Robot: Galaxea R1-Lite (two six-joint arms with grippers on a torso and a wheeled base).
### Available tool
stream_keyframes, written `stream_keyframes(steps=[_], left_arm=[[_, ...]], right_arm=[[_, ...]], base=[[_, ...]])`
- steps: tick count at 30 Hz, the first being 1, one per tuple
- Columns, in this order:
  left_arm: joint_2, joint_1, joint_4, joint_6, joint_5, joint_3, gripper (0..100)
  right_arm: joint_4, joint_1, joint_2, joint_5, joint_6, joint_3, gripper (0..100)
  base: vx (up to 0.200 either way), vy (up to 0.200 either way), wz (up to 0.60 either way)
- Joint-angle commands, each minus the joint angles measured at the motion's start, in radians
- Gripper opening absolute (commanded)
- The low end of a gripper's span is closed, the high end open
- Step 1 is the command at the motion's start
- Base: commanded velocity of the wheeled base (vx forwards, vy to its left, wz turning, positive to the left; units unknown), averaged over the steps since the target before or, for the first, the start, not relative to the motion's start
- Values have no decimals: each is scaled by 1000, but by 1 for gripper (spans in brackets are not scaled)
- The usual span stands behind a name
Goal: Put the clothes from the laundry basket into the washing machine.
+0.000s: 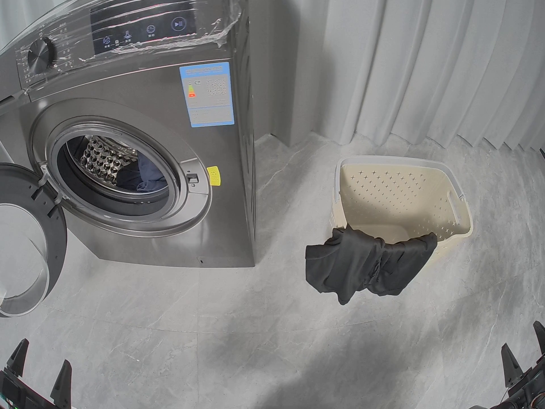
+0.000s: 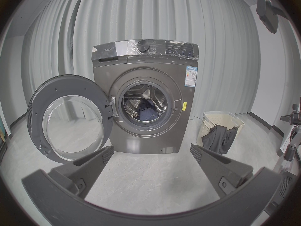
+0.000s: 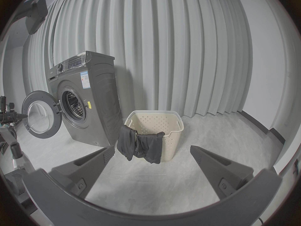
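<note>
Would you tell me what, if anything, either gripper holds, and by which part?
Nothing: the left gripper and the right gripper are both open and empty.

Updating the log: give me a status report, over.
Left gripper and right gripper open, empty. Dark garment draped over rim of laundry basket. Washing machine door open; blue clothing in drum.
</note>
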Motion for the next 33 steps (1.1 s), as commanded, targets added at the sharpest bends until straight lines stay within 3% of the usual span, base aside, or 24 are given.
stream_keyframes(steps=[1, 5, 17, 29, 33], left_arm=[[-12, 0, -2, -2, 0, 18, 100], [-12, 0, -2, -4, 0, 18, 100], [-12, 0, -2, -2, 0, 18, 100], [-12, 0, -2, -5, 0, 18, 100], [-12, 0, -2, -5, -1, 18, 100]], right_arm=[[0, 0, -14, 0, -1, 18, 100], [0, 0, -14, 0, -1, 18, 100], [0, 0, -14, 0, 1, 18, 100], [0, 0, -14, 0, -1, 18, 100], [0, 0, -14, 0, -1, 18, 100]], base=[[0, -200, 0], [0, -200, 0], [0, 0, 0], [0, -200, 0], [0, 0, 0]])
